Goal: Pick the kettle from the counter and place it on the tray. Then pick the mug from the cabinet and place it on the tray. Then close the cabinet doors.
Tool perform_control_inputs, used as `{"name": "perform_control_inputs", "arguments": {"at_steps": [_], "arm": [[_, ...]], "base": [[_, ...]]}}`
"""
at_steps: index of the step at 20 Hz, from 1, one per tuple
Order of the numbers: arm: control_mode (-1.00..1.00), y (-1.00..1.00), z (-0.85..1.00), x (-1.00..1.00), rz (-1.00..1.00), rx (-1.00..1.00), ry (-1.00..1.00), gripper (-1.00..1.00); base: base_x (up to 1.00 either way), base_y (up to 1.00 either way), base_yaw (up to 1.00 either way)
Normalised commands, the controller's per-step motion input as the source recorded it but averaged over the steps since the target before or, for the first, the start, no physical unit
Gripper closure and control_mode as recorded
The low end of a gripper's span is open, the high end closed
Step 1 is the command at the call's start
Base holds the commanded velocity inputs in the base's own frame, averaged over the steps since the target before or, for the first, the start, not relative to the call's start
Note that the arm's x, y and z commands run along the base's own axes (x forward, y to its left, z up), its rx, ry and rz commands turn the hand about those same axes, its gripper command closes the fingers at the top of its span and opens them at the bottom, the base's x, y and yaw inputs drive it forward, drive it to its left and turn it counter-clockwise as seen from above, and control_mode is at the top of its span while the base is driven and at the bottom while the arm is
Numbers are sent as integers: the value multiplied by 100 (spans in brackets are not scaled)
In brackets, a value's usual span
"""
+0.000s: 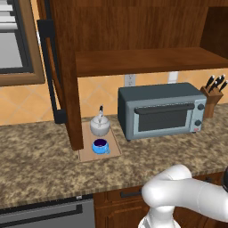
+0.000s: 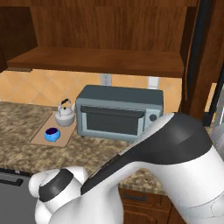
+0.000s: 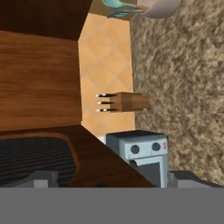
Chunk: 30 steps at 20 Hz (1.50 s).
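The silvery-white kettle point(image 1: 100, 125) point(image 2: 65, 115) stands upright at the back of the light wooden tray point(image 1: 114, 151) point(image 2: 39, 133). The blue mug point(image 1: 100, 146) point(image 2: 52, 134) sits on the same tray just in front of it. The cabinet point(image 1: 147, 60) point(image 2: 100, 59) hangs above with both doors swung out: the left door point(image 1: 60, 67) and the right door point(image 2: 199, 57). In the hand view my gripper point(image 3: 114, 181) is open, its fingertips point(image 3: 41, 179) far apart with nothing between them. It faces a dark wood surface and the speckled counter point(image 3: 183, 87).
A grey toaster oven point(image 1: 162, 110) point(image 2: 117, 111) point(image 3: 142, 153) stands on the counter point(image 1: 40, 156) right of the tray. A knife block point(image 1: 213, 95) point(image 3: 127, 101) sits further right by the tiled wall. A pale bowl point(image 3: 159, 6) lies at the hand view's top edge.
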Motion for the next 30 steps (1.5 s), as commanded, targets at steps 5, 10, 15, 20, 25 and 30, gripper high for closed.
{"name": "perform_control_inputs", "arguments": {"at_steps": [5, 10, 15, 20, 25, 30], "arm": [[-100, 38, 11, 9, 10, 0, -6, -100], [-100, 39, 10, 4, 10, 0, -2, -100], [-100, 52, 1, 1, 11, 0, 0, -100], [-100, 50, 0, 12, 10, 0, 0, -100], [-100, 51, 0, 19, 9, 0, 0, -100], [-100, 57, -1, 21, 8, 0, 0, -100]], "base": [[0, 0, 0], [0, 0, 0], [0, 0, 0], [0, 0, 0], [0, 0, 0], [0, 0, 0]]}}
